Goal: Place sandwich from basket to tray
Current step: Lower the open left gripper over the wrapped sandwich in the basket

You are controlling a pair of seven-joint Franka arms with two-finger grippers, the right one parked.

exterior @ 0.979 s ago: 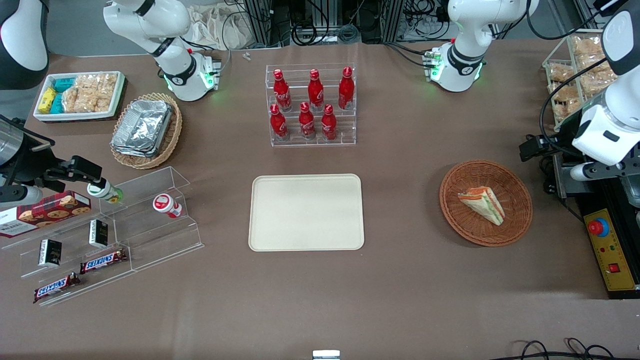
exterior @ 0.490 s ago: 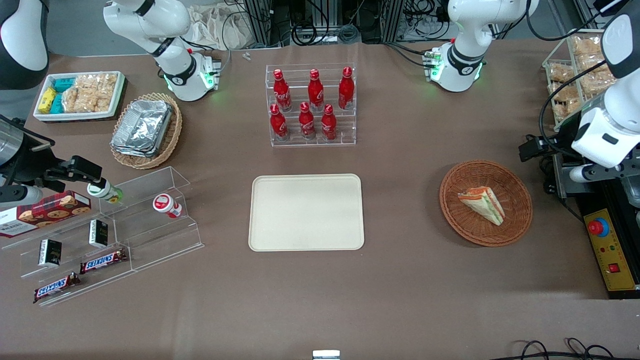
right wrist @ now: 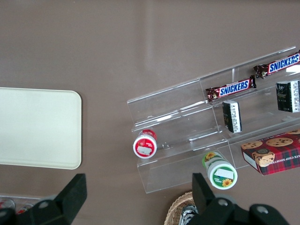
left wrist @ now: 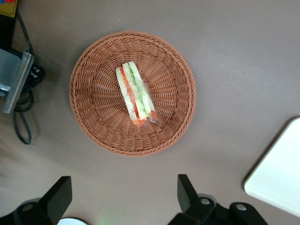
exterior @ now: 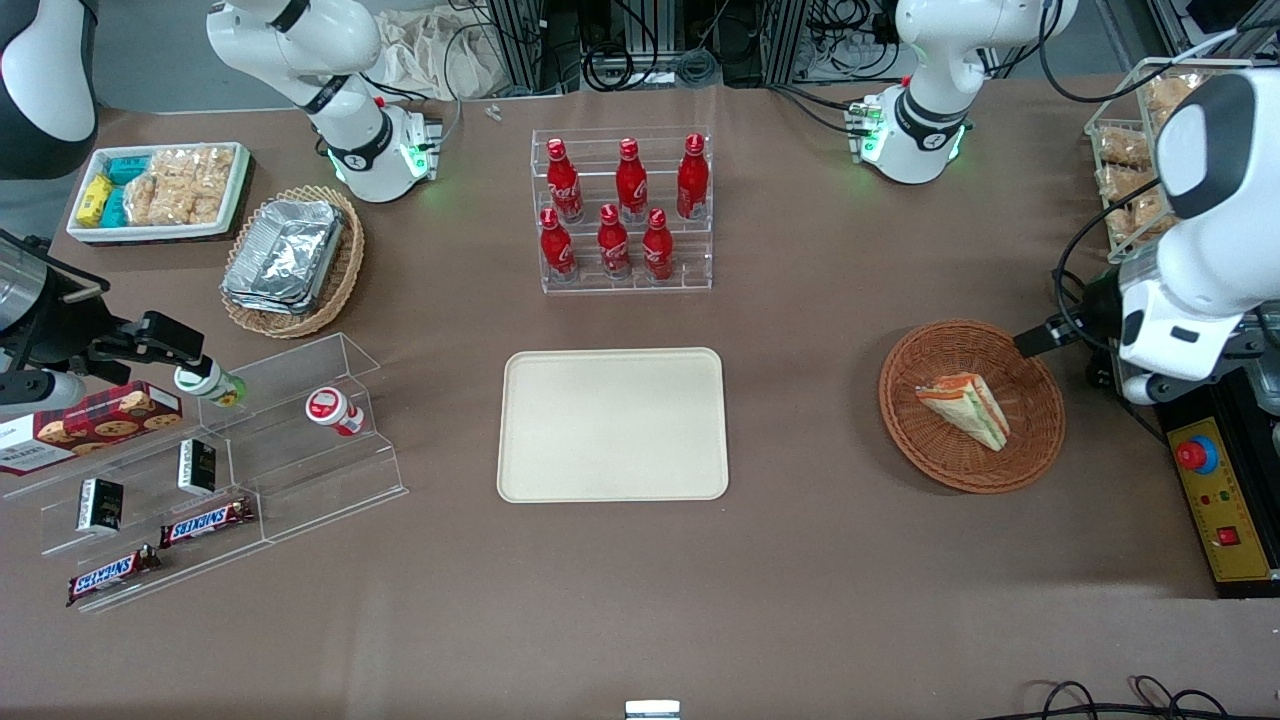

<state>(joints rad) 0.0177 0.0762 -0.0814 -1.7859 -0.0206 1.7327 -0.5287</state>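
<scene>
Since a second ago the working arm has come straight down a little, and its wrist now hangs well above and beside the basket's rim on the working arm's end; nothing else on the desk has shifted.

Farthest from the pincer [left wrist: 123,199], at the parked arm's end, two bars on a clear stepped rack [exterior: 230,470] read SNICKERS [exterior: 205,521], with a red box of chocolate-chip cookies [exterior: 88,425] beside them whose lettering is too small to read. Nearer in lies the tray [exterior: 612,424], bare, well apart from the pincer and between the rack and the basket. Farther from the front camera than the tray stand six red bottles [exterior: 620,210] with white script that looks like the Coca-Cola mark, though I cannot read it fully.

Nearest the pincer, the sandwich [left wrist: 136,95] rests in the middle of the basket, untouched. In the wrist view it lies straight ahead of the pincer, its long axis running roughly along the pincer's line of sight and across the line between the fingers. The pincer is spread wide and holds nothing. By my judgement the coming move is a forward advance over the sandwich followed by a descent, with the jaws meeting the bread faces.
</scene>
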